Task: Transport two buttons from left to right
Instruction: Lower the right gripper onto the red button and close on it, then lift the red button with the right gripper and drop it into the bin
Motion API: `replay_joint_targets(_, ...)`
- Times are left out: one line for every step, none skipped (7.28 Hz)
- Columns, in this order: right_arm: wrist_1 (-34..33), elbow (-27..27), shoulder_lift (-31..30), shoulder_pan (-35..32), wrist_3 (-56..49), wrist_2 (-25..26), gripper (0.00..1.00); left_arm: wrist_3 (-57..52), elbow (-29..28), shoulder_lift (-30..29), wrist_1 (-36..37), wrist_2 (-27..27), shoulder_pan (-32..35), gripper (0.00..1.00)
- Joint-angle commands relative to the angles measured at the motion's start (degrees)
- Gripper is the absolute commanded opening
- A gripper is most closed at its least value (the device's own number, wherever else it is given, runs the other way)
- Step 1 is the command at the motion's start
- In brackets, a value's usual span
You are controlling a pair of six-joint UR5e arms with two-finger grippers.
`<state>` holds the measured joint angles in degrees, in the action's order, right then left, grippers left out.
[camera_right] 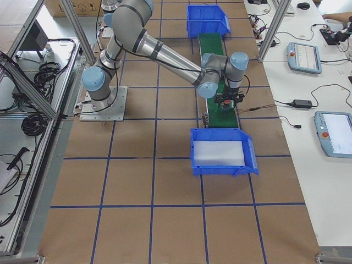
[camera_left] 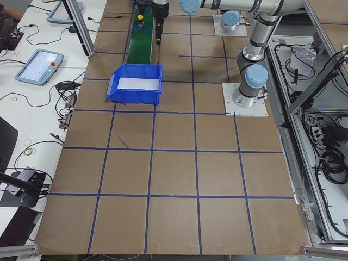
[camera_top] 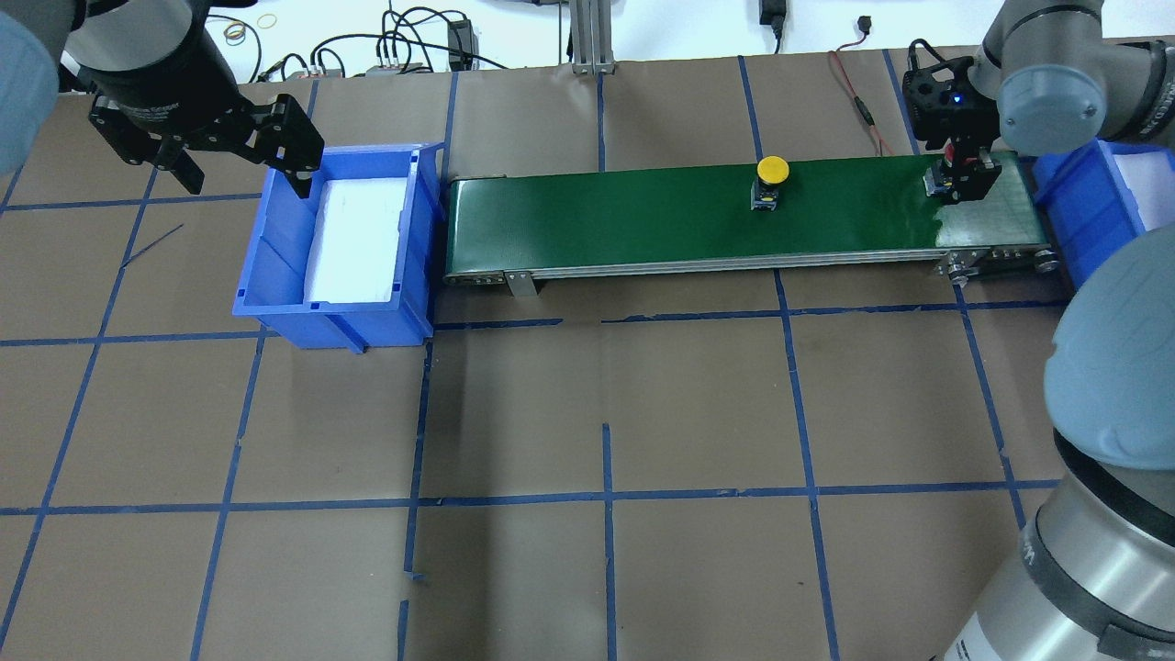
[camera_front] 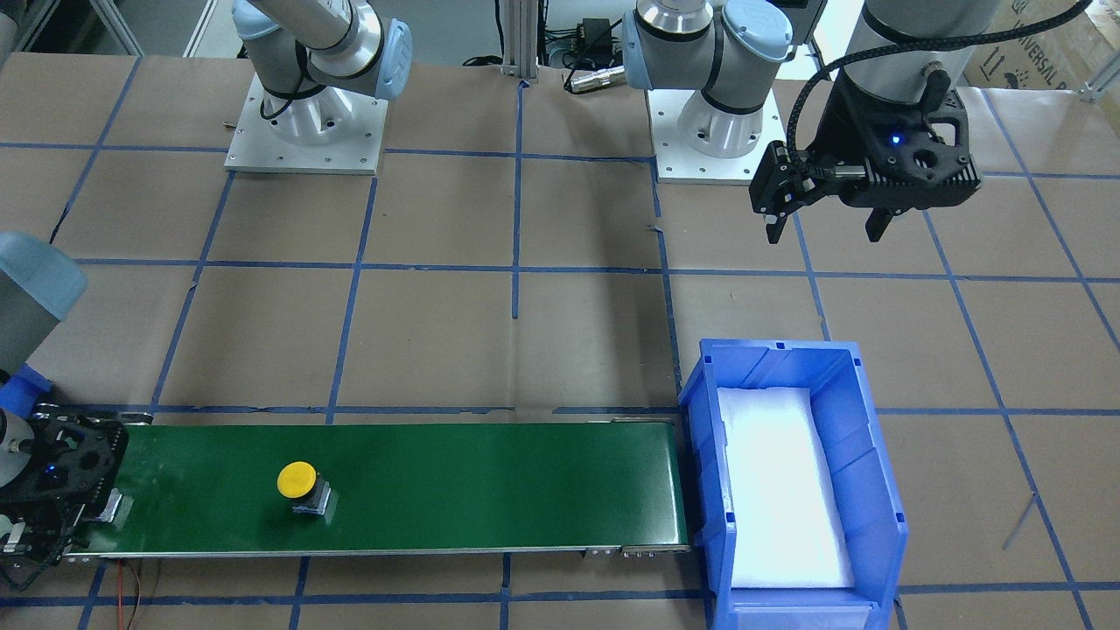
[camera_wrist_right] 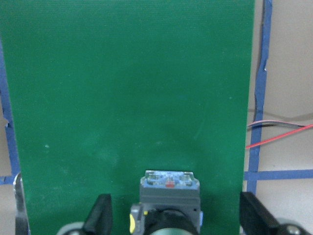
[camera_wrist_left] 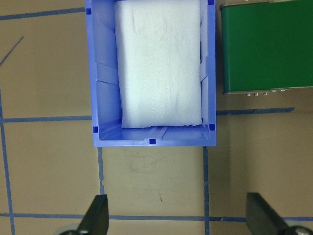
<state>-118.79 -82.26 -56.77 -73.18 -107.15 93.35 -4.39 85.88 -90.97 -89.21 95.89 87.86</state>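
Starting from the robot's right end of the table [camera_front: 437, 332], the right blue bin [camera_right: 223, 170] is met first. Only a white pad [camera_right: 219, 153] is seen in it, so no button is judged to be dropped there yet.

Just past it, the right gripper [camera_top: 960, 179] is held low over the end of the green belt [camera_front: 490, 490]. Its fingers [camera_wrist_right: 101, 215] are spread wide. A grey button [camera_wrist_right: 169, 193] is seen standing on the belt between them, and it is touched by neither finger. The colour of its cap cannot be told.

Farther along the belt, the yellow button [camera_front: 297, 481] is seen standing alone, well apart from that gripper.

Beyond the belt's far end, the left blue bin [camera_top: 275, 257] is found, with nothing but a white cushion [camera_wrist_left: 159, 63] inside. The left gripper [camera_wrist_left: 178, 218] is hung above the table beside that bin. It is spread wide and nothing is held in it.

The step in hand is judged to be the grab of the grey button. Next, the fingers must be pressed onto the two sides of its body, not onto the round cap. Then it must be lifted straight up and carried over the right blue bin. The yellow button is left for after.
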Motion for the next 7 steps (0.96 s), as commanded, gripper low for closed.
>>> replay_joint_targets(0.6, -0.1, -0.3, 0.1, -0.2, 1.7, 0.14, 0.0, 0.1, 0.0, 0.0, 0.0, 0.0, 1.00)
replay_joint_targets(1.0, 0.1, -0.5, 0.1, -0.3, 2.3, 0.08, 0.0, 0.2, 0.0, 0.0, 0.0, -0.1, 1.00)
replay_joint_targets(2.8, 0.6, -1.7, 0.5, -0.3, 2.2, 0.07, 0.1, 0.2, 0.0, 0.0, 0.0, -0.1, 1.00)
replay_joint_targets(5.9, 1.4, -4.3, 0.8, -0.3, 2.2, 0.07, 0.0, 0.2, 0.0, 0.0, -0.1, -0.1, 1.00)
replay_joint_targets(7.8, 3.3, -6.8, 4.3, -1.3, 1.8, 0.07, 0.0, 0.2, 0.0, 0.0, -0.1, -0.1, 1.00)
replay_joint_targets(9.6, 5.2, -7.4, 11.8, -4.8, 1.3, 0.07, 0.0, 0.1, 0.0, 0.0, -0.1, -0.1, 1.00)
replay_joint_targets(9.1, 5.3, -7.4, 16.8, -10.6, 0.9, 0.07, 0.0, 0.0, 0.0, 0.0, -0.1, -0.1, 1.00)
